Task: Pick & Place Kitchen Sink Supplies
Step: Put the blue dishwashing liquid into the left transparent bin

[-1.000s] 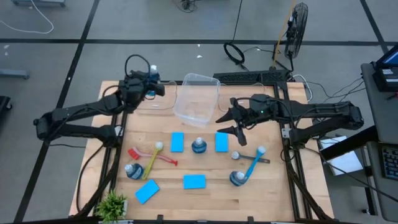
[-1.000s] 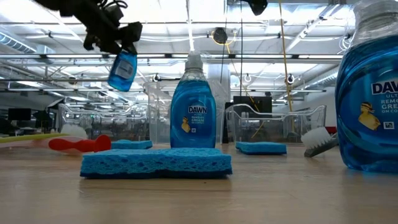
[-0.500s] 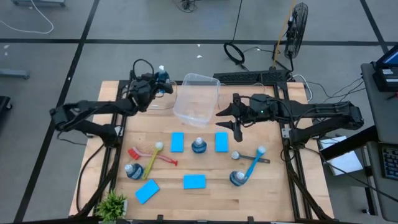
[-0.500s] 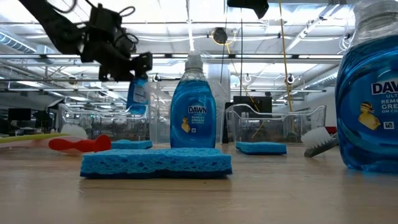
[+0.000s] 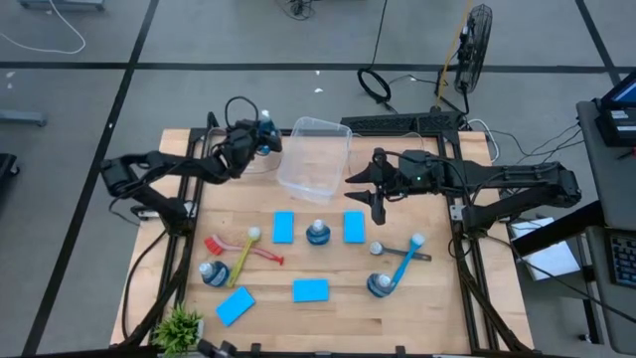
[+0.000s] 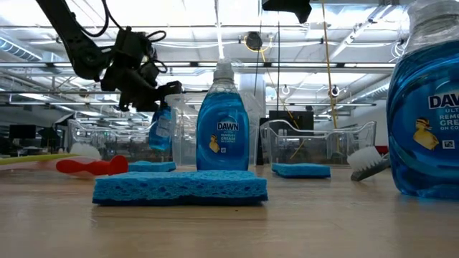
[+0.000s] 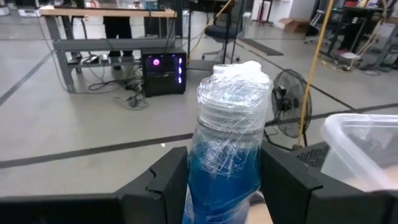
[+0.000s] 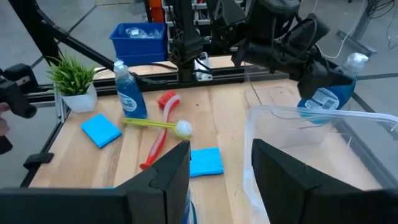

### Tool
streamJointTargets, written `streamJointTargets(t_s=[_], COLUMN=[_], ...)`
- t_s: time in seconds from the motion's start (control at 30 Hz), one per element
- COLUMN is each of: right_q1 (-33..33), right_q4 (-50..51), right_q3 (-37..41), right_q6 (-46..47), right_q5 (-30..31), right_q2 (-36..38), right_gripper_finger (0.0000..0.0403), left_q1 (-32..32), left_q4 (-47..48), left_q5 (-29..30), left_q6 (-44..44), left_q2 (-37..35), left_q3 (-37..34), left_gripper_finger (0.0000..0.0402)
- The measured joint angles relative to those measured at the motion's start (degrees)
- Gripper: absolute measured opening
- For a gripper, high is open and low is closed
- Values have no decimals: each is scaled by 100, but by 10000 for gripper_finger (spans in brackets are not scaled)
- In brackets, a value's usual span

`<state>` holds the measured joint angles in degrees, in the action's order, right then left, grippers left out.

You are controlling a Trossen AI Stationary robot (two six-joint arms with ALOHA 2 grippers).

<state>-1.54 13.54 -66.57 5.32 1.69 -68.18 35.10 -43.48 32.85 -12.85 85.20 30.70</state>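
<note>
We see a wooden table carrying the supplies, with a clear plastic bin at its far centre.

Left gripper: it hangs just left of the bin's far left corner, above the table. Its jaws pinch a soap bottle. The bottle body is translucent blue with a pale ribbed cap wrapped in clear film. In the low view the same bottle hangs tilted, clear of the table.

Right gripper: it hovers just right of the bin, above the table. Its jaws stand spread, and nothing sits between them.

Items on the table, by size:
- Soap bottles: one upright at centre, one near right, one near left. Each is blue with a pale cap; the centre one carries a printed label.
- Brushes: a blue-handled brush lies at the right, its white head at the far end. A yellow-green brush and a red brush lie crossed at the left.
- Sponges: four flat bright-blue rectangles. Two flank the centre bottle, left and right. Two lie nearer, at and.

A small green plant stands at the near left corner.
</note>
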Motion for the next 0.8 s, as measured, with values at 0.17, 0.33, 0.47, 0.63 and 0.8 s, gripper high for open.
streamJointTargets(t_s=[0.17,0.33,0.47,0.63,0.8], right_q1=[0,0,0,0,0], right_q4=[0,0,0,0,0], right_q3=[0,0,0,0,0], right_q6=[0,2,2,0,0], right_q5=[1,1,1,1,1], right_q2=[0,0,0,0,0], right_gripper_finger=[157,155,155,155,155], left_q1=[27,26,26,4,4], left_q4=[-8,-13,-13,40,245], left_q5=[-87,-107,-89,-89,-43], left_q6=[-239,-274,-211,-227,-251], left_q2=[131,184,184,184,184], left_q3=[0,0,0,0,-2], left_gripper_finger=[169,169,169,170,213])
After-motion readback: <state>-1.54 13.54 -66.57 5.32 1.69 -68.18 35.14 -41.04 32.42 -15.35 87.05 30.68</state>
